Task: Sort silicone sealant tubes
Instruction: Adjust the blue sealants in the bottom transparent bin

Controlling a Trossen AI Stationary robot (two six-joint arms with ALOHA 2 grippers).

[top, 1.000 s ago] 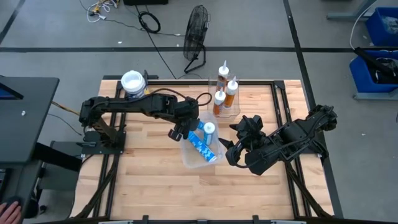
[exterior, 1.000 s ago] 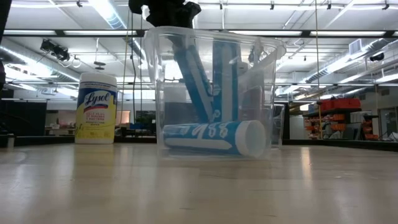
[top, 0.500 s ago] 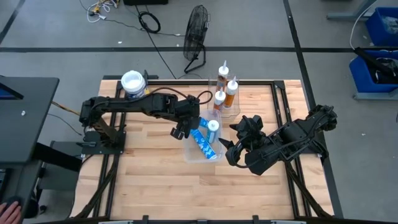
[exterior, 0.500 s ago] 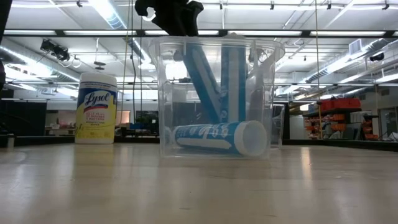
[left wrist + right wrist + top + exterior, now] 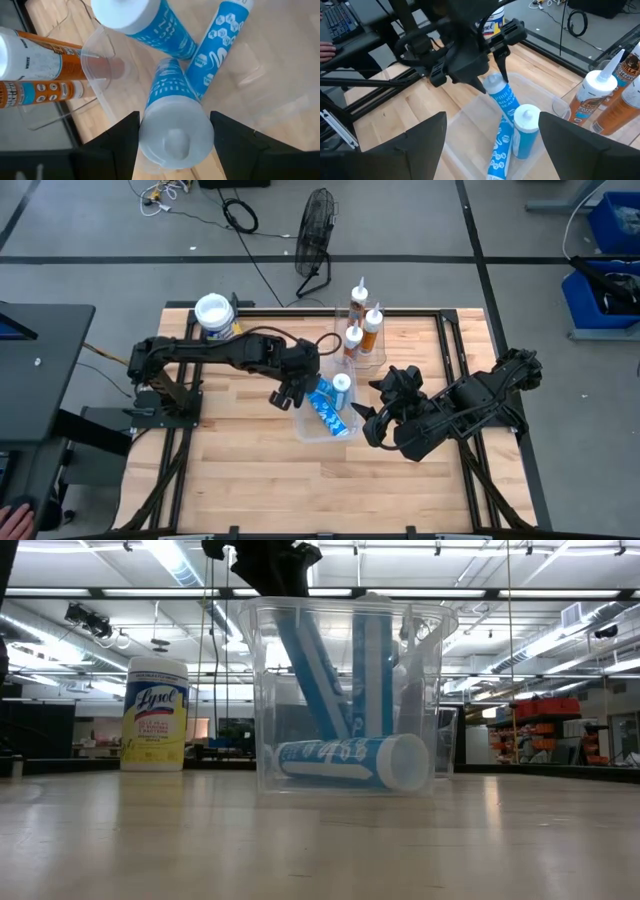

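Three blue sealant tubes are in a clear bin at the table's middle. One lies on the bin floor, one stands upright, and one leans slanted. My left gripper is at the bin's left rim, shut on the slanted tube's upper end. Three orange tubes stand nozzle-up in a second clear bin behind. My right gripper hovers open and empty just right of the blue tubes' bin. My left gripper pinches the slanted blue tube at its flat white upper end between its two fingers. The fingers come from above, slanting in from the table's left, and lie along the tube. The tube leans, its lower end down on the other tubes in the bin.
A yellow wipes canister with a white lid stands at the table's far left corner, behind my left arm. A floor fan is beyond the far edge. Bare wood lies along the near side of the table.
The clear bin, tilted a second ago, has settled level on the table. My left gripper went a little down and toward the right, then back toward the left, and the slanted tube's upper end swung with it.
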